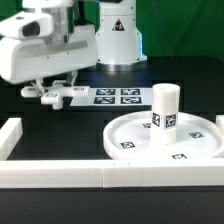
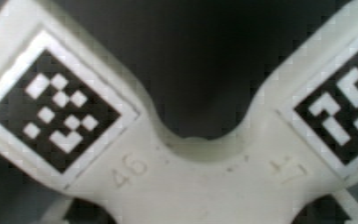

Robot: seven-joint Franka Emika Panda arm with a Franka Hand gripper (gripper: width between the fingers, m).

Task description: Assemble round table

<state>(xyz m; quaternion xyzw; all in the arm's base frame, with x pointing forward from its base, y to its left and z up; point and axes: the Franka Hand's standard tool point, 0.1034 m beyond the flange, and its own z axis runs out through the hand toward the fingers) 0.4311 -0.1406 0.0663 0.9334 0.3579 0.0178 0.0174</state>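
Note:
The large rimmed disc (image 1: 135, 140) lies flat on the table at the exterior view's right. The thick short cylinder (image 1: 165, 108) stands upright on its centre, tags facing the camera. My gripper (image 1: 50, 92) hangs low at the exterior view's left, shut on the flat cross-shaped piece (image 1: 58, 96) and holding it just above the table. In the wrist view the cross-shaped piece (image 2: 176, 165) fills the picture very close up. Two of its arms with tags spread outward, and its middle sits between the jaws of my gripper (image 2: 179, 205).
The marker board (image 1: 118, 96) lies behind, right of the gripper. A long white wall bar (image 1: 110, 178) runs along the front edge and another (image 1: 10, 135) stands at the left. The robot base (image 1: 115, 35) is at the back.

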